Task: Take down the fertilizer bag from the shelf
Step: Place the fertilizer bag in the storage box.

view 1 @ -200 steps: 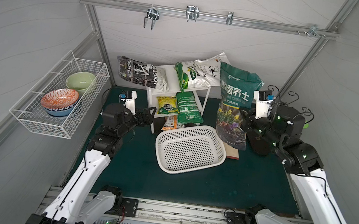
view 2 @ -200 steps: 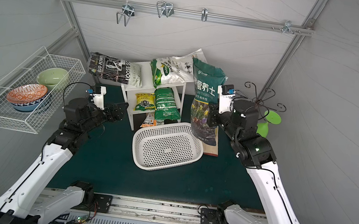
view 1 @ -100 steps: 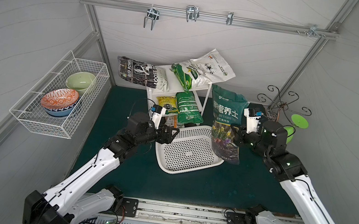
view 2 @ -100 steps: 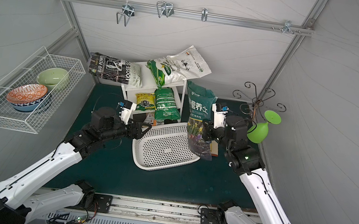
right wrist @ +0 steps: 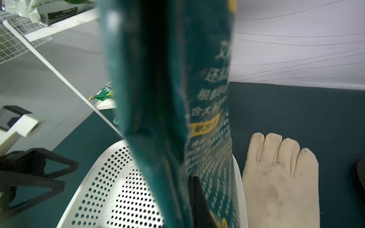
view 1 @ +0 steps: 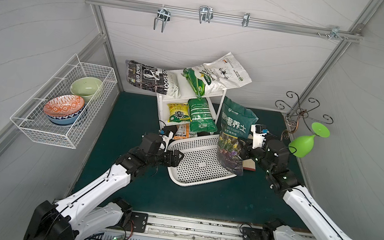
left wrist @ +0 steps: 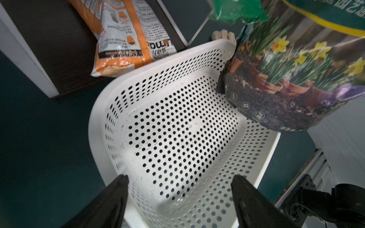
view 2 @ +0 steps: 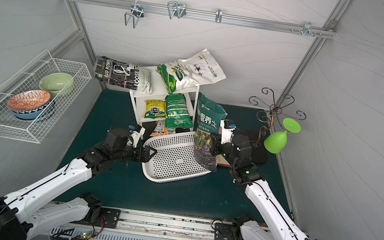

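Over green matting (view 1: 133,122), bent right arm (view 1: 302,204) holds the fertilizer bag (view 1: 232,134) upright, jaws clenched; left arm (view 1: 110,178) outstretched, jaws agape.

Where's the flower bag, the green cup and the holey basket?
flower bag (view 1: 232,137): in a top view, printed front.
green cup (view 1: 301,147): in a top view, its bowl.
holey basket (view 1: 200,163): in a top view, bare floor.

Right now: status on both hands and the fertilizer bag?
Right hand shut on the green bag, upright, clear of the shelf, over the basket edge. Left hand open, empty, at the basket rim. Glove on mat beside it.
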Tool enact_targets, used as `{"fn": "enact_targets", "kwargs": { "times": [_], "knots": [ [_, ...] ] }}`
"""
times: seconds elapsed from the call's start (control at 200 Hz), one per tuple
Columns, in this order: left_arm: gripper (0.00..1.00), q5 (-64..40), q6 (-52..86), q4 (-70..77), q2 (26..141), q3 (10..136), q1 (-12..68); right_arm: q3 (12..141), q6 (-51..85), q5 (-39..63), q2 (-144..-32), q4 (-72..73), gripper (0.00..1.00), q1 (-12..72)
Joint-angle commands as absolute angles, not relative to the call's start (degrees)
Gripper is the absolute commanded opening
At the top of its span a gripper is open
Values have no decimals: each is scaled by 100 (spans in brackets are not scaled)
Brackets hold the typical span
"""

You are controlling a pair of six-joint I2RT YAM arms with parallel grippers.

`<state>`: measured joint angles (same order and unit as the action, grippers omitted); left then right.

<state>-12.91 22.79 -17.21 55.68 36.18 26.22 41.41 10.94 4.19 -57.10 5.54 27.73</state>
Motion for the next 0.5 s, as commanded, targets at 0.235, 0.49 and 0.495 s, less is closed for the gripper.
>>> {"fn": "enact_targets", "kwargs": {
  "times": [0.235,0.49,0.495],
  "knots": [
    [86,-883,2413,-1687,5866,3682,2630,4050,724,-125,-6222,3728,0,2978],
    [86,-781,2391,-1705,5920,3769,2632,3029,753,-772,-6043,3799,0,3061],
    [86,-777,2391,-1701,5918,3770,2630,3008,759,-791,-6036,3794,0,3060]
  ]
}}
